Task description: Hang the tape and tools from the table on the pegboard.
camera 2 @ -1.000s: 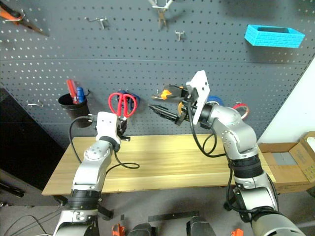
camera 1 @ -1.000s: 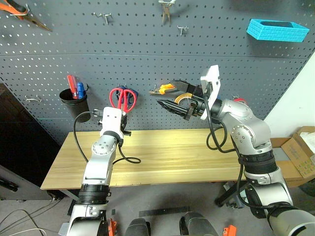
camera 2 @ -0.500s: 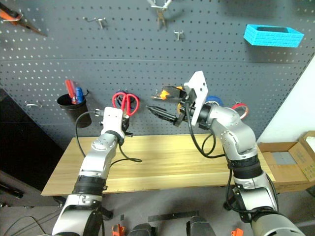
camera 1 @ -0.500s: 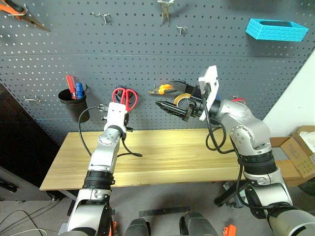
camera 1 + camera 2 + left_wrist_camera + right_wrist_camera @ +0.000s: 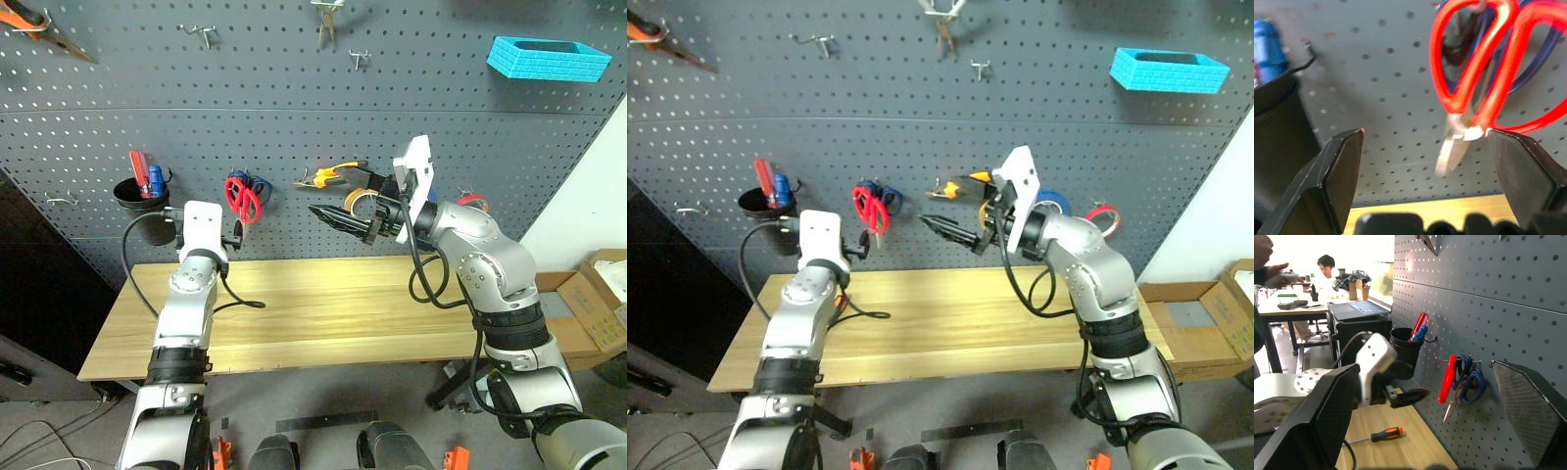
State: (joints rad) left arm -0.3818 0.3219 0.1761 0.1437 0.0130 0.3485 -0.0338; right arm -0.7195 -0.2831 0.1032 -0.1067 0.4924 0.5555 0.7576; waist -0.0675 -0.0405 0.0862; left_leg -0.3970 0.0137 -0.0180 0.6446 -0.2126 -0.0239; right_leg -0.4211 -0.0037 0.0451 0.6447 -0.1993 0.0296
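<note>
pegboard cup holds red and blue screwdrivers; both hands released.

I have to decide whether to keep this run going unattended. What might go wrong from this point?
The red-handled scissors share a hook with the blue-handled scissors; the open left gripper sits close and might knock them off as it withdraws. The screwdriver lies on the table near the left arm's cable, which might drag it.

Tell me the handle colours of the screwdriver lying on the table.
Orange with a black tip end; the screwdriver shows best in the right wrist view.
</note>
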